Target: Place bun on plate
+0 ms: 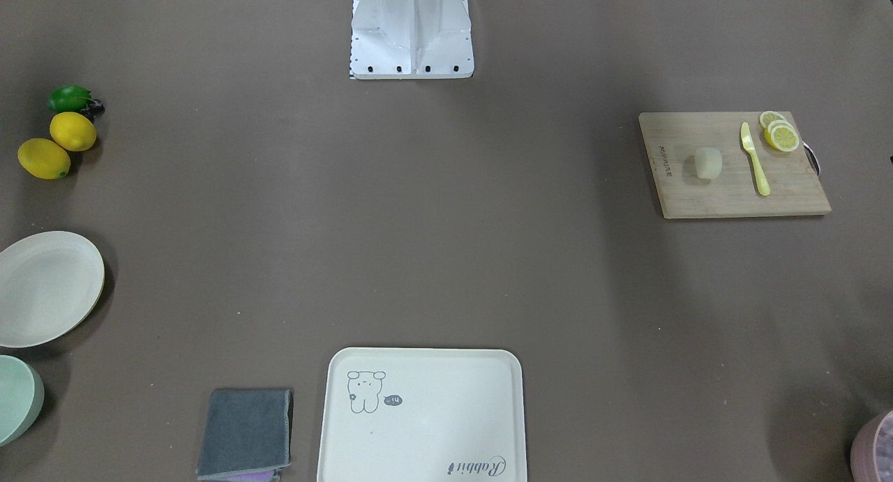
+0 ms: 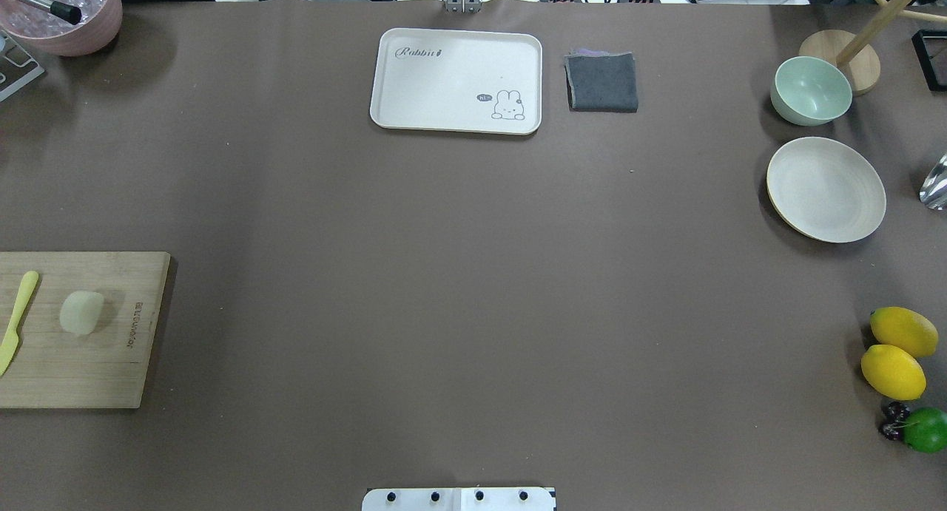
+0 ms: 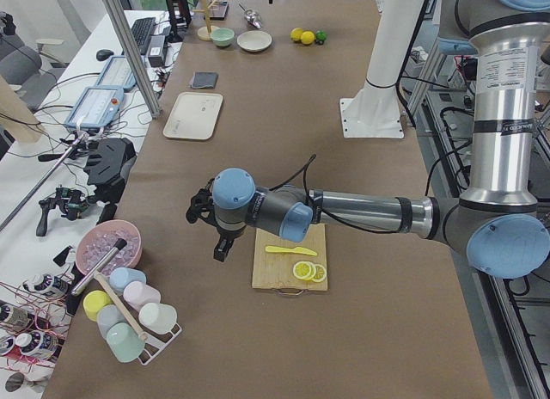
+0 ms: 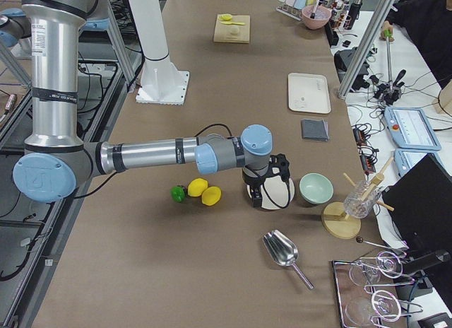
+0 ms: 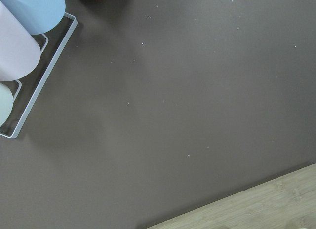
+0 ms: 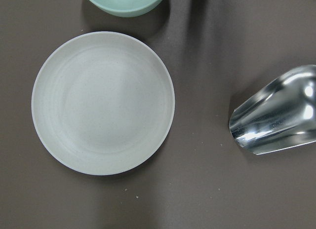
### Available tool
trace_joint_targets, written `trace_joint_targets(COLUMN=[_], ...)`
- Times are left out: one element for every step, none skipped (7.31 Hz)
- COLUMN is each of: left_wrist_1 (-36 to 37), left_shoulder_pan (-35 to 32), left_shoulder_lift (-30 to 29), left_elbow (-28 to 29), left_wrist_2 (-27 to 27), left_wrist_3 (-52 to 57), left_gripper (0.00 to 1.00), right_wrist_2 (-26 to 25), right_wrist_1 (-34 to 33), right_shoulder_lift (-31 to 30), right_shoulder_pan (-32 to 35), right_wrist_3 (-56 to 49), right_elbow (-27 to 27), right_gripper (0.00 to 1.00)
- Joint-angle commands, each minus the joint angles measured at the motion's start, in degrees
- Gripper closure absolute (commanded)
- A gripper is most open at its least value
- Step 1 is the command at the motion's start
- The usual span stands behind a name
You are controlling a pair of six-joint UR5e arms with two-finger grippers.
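Observation:
The bun (image 1: pixel 708 163) (image 2: pixel 81 313), a small pale cream lump, lies on a wooden cutting board (image 1: pixel 732 164) on my left side. The round off-white plate (image 2: pixel 826 189) (image 6: pixel 102 101) sits empty at the far right of the table. My left gripper (image 3: pixel 216 237) hangs over bare table just beyond the board's outer end; only the left side view shows it, and it is open. My right gripper (image 4: pixel 265 192) hovers above the plate (image 4: pixel 281 195), seen only in the right side view, wide open. Neither wrist view shows fingers.
A yellow knife (image 1: pixel 755 159) and lemon slices (image 1: pixel 780 133) share the board. A cream tray (image 2: pixel 456 80) and grey cloth (image 2: pixel 601 81) lie at the far edge. A green bowl (image 2: pixel 811 89), metal scoop (image 6: pixel 276 113), two lemons (image 2: pixel 894 352) and a cup rack (image 5: pixel 24 66) stand around.

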Motion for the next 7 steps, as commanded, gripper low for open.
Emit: trace_joint_targets(left_wrist_1=[-0.5, -0.3, 0.2, 0.2, 0.4, 0.4, 1.4], left_shoulder_pan=[0.0, 0.1, 0.1, 0.1, 0.1, 0.1, 0.1], left_shoulder_lift=[0.9, 1.3, 1.5, 3.0, 3.2, 3.0, 2.7], left_elbow=[-0.5, 0.2, 0.1, -0.6, -0.7, -1.2, -1.3], left_wrist_2=[0.2, 0.7, 0.7, 1.6, 2.0, 2.0, 1.9], left_wrist_3=[0.1, 0.1, -0.2, -0.3, -2.4, -4.3, -4.5], left_gripper=[0.02, 0.02, 0.02, 0.02, 0.02, 0.02, 0.02], right_wrist_2=[0.0, -0.1, -0.2, -0.2, -0.7, -1.0, -1.9], right_wrist_1=[0.0, 0.0, 0.0, 0.0, 0.1, 1.9, 2.1], right_shoulder_lift=[0.0, 0.0, -0.2, -0.4, -0.5, -0.7, -0.7], right_shoulder_pan=[0.0, 0.0, 0.1, 0.2, 0.5, 1.2, 1.8], right_wrist_3=[0.0, 0.1, 0.2, 0.4, 0.4, 0.4, 0.4], right_elbow=[-0.1, 0.0, 0.0, -0.1, -0.1, -0.2, -0.2], right_gripper=[0.00, 0.00, 0.00, 0.00, 0.00, 0.00, 0.00])
